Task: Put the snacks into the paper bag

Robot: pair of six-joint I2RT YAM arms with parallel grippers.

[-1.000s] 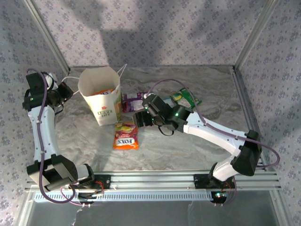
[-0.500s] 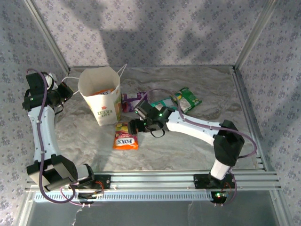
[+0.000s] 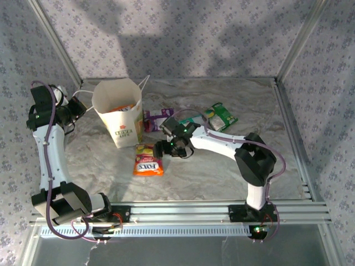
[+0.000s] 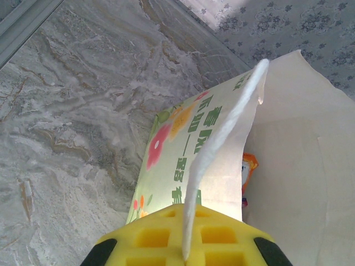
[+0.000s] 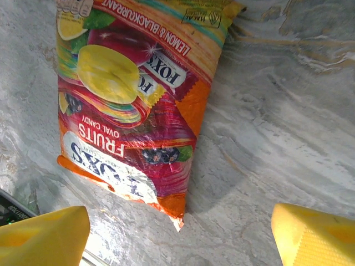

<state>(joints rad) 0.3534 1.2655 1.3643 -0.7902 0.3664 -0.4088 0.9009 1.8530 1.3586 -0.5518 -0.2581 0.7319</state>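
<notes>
Top: paper bag (image 3: pixel 118 113) upright on table (image 3: pixel 222 172), left of centre; right gripper (image 3: pixel 160 148) just beside FOX'S packet (image 3: pixel 148 164).
Left wrist: left gripper (image 4: pixel 186 246) clamped on the bag's cord handle (image 4: pixel 222 155).
Right wrist: jaws wide apart, empty, packet flat on table.

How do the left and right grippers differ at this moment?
The left gripper is shut, pinching the white cord handle of the white flower-printed paper bag; the right gripper is open and holds nothing. The left sits beside the bag, the right hovers over an orange FOX'S candy packet lying flat on the marble-patterned table. Both have yellow finger pads.
</notes>
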